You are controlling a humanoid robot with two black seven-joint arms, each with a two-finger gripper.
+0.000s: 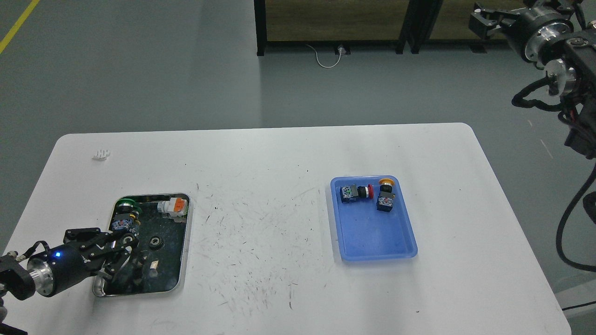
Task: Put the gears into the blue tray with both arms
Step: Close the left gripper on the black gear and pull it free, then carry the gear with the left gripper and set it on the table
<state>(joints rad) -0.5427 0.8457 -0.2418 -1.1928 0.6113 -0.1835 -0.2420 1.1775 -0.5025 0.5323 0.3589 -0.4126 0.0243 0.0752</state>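
Observation:
One gear (156,242) lies on the dark floor of the silver tray (186,242) at the table's left front. My left gripper (125,243) hangs over that tray's left part, just left of the lying gear, and looks shut on a second gear (127,240), a small dark ring between its fingertips. The blue tray (372,235) sits right of the table's centre with no gear in it. My right gripper (482,21) is high at the top right, far from the table; its fingers are too dark to tell apart.
Two push-button switches, one red-capped (356,192) and one yellow-capped (385,195), lie at the blue tray's far end. The silver tray also holds a green-capped switch (125,211) and an orange-and-white part (173,206). A small white object (101,154) lies far left.

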